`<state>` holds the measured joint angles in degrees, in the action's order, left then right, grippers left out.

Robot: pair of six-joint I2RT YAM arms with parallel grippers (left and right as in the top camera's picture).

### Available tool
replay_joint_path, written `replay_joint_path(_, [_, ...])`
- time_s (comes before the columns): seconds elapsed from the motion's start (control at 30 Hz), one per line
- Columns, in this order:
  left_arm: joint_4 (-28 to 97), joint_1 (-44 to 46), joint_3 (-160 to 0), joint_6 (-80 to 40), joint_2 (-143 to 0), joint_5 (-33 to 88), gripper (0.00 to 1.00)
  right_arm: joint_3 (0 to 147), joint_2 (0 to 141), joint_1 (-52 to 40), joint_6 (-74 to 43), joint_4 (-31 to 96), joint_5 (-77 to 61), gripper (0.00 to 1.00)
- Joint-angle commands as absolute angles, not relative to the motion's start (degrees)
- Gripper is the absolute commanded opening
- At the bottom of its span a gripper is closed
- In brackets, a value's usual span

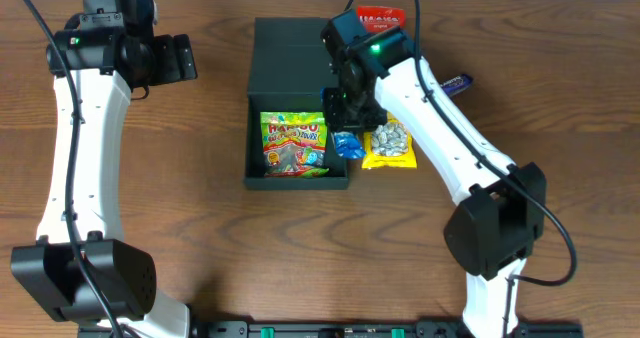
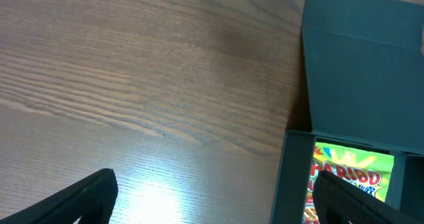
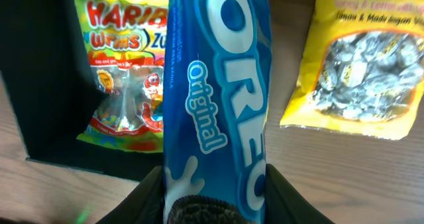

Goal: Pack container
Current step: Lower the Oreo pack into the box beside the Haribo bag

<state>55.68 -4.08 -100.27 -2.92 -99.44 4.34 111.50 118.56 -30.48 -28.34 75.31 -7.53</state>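
Right hand point(image 3: 215, 207) closed around an Oreo packet point(image 3: 218, 98), beside the container point(image 1: 249, 148).
Seen from overhead, its opening lies just frame-left, long axis running top to bottom.

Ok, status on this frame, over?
Left gripper open, away from box. Right gripper shut on Oreo packet by right wall of container. Lid open, Haribo bag inside. Nothing blocking.

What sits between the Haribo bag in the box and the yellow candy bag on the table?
The blue Oreo packet, gripped by the right end effector; the right wrist view shows it best.
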Motion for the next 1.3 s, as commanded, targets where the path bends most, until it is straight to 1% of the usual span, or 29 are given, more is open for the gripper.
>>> replay_joint_path(0.0, [55.99,-4.34,-101.51,-2.31,-98.5,4.49,0.95,110.17,117.49,-31.11,-31.99,75.44,-7.6,0.22])
replay_joint_path(0.07, [56.25,-4.34,-101.51,-2.28,-98.5,4.49,0.95,109.6,117.49,-31.18,-32.16,75.44,-7.6,0.24])
replay_joint_path(0.1, [56.31,-4.34,-101.51,-2.28,-98.5,4.49,0.95,109.47,117.49,-31.2,-32.16,75.26,-7.6,0.32])
replay_joint_path(0.13, [56.36,-4.34,-101.51,-2.28,-98.5,4.51,0.95,109.36,117.49,-31.22,-32.16,74.91,-7.6,0.42])
replay_joint_path(0.17, [56.4,-4.34,-101.51,-2.28,-98.5,4.51,0.95,109.36,117.49,-31.27,-32.16,74.59,-7.62,0.59])
replay_joint_path(0.2, [56.45,-4.34,-101.51,-2.28,-98.5,4.51,0.95,109.36,117.49,-31.33,-32.14,74.28,-7.62,0.67])
replay_joint_path(0.33, [56.51,-4.34,-101.51,-2.28,-98.5,4.51,0.95,109.36,117.49,-31.33,-32.12,72.69,-7.53,0.88])
replay_joint_path(0.37, [56.51,-4.34,-101.51,-2.28,-98.5,4.51,0.95,109.36,117.49,-31.33,-32.12,72.42,-7.49,0.9])
replay_joint_path(0.5, [56.51,-4.34,-101.51,-2.28,-98.5,4.51,0.95,109.36,117.49,-31.31,-32.14,71.9,-6.61,0.9])
replay_joint_path(0.57, [56.51,-4.32,-101.51,-2.31,-98.5,4.51,0.95,109.38,117.49,-31.31,-32.08,71.77,-6.2,0.85])
replay_joint_path(0.6, [56.51,-4.32,-101.51,-2.31,-98.5,4.51,0.95,109.36,117.49,-31.31,-32.03,71.75,-6.22,0.8])
replay_joint_path(0.63, [56.53,-4.32,-101.51,-2.31,-98.5,4.51,0.95,109.36,117.49,-31.33,-31.42,71.75,-6.24,0.71])
replay_joint_path(0.77, [56.58,-4.32,-101.51,-2.31,-98.5,4.54,0.95,109.36,117.49,-32.1,-26.2,71.72,-8.82,0.17])
replay_joint_path(0.8, [56.58,-4.32,-101.51,-2.31,-98.5,4.54,0.95,109.36,117.49,-32.51,-23.11,71.92,-10.94,0.07])
replay_joint_path(0.87, [56.69,-4.32,-101.51,-2.31,-98.5,4.54,0.95,109.34,117.51,-33.26,-17.82,73.34,-13.67,0.01])
replay_joint_path(1.03, [56.82,-4.32,-101.51,-2.31,-98.5,4.51,0.95,107.09,117.67,-35.07,-11.97,75.37,-14.87,0.01])
replay_joint_path(1.13, [56.9,-4.32,-101.51,-2.31,-98.5,4.54,0.95,106.54,117.67,-35.55,-7.97,74.76,-19.2,0.01])
replay_joint_path(1.27, [57.12,-4.32,-101.51,-2.28,-98.5,4.51,0.95,106.13,117.67,-35.7,-5.85,74.83,-19.55,0.01])
